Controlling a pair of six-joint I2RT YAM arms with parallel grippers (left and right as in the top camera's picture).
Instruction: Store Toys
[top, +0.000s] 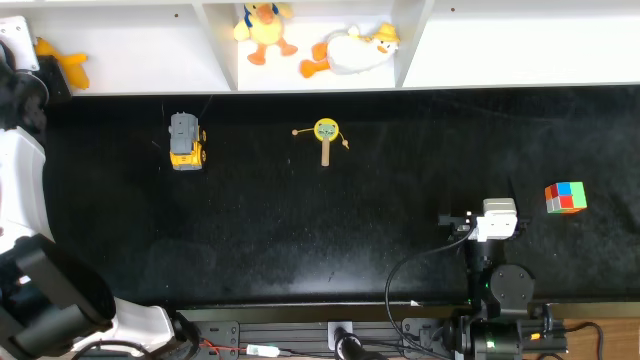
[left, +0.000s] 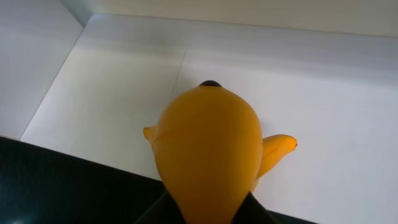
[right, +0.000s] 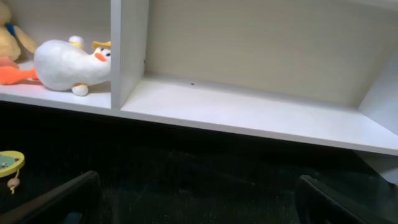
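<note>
The table bears a truck, rattle and cube (well apart); the shelf holds a plush duck and goose.

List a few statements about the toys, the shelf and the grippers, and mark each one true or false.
1. The white duck plush lies in the middle compartment of the shelf. True.
2. The colour cube sits on the shelf. False: it is on the black table, at the right.
3. The left gripper holds an orange toy at the left compartment. True.
4. The right gripper is shut on the toy truck. False: its jaws are open and empty, and the toy truck stands on the table.
</note>
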